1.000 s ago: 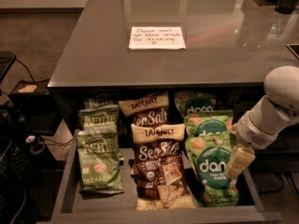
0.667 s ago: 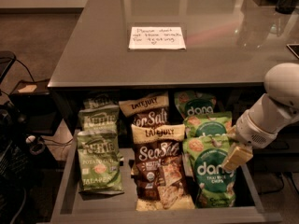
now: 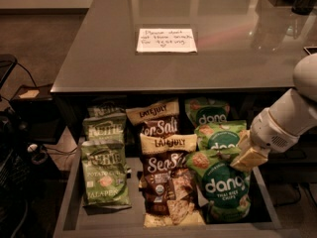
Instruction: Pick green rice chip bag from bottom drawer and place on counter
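Gripper (image 3: pixel 246 156): at the front green rice chip bag's (image 3: pixel 224 187) upper right corner; closing on it.
Green rice chip bag: lying front right in the open bottom drawer (image 3: pixel 69 217).
Counter (image 3: pixel 99 48): above the drawer, bearing a white note (image 3: pixel 166 40).

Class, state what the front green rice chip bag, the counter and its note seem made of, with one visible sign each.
The green rice chip bag: likely glossy plastic film; crinkled, catches light. The counter: hard polished grey surface, material unclear; shows reflections. The note: matte white paper, handwritten. The gripper sits at the bag's upper right.
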Robot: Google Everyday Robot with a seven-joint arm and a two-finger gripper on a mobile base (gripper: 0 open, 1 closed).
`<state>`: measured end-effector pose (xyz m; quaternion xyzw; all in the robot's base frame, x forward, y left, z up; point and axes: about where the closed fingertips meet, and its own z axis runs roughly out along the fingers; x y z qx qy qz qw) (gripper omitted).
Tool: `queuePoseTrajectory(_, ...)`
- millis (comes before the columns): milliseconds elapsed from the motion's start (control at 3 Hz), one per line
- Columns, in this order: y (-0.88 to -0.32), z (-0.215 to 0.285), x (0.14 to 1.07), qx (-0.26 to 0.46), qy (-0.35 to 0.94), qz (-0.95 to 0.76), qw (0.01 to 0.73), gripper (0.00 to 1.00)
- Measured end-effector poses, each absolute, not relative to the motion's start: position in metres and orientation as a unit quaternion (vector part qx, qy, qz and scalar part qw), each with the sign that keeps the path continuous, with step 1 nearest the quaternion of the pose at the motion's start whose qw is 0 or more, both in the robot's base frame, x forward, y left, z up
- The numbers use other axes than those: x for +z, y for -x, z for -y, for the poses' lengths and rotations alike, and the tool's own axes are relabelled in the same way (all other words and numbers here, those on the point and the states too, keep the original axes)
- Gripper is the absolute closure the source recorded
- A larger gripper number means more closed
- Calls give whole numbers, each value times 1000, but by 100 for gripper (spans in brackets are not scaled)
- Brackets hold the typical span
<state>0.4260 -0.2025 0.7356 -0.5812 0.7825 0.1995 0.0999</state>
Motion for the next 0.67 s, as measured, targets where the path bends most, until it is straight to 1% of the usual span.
queuePoseTrajectory(333,-423,192,770,201,581,-778,127,100)
queuePoseTrajectory(667,-426,188,810,192,581,-777,145,100)
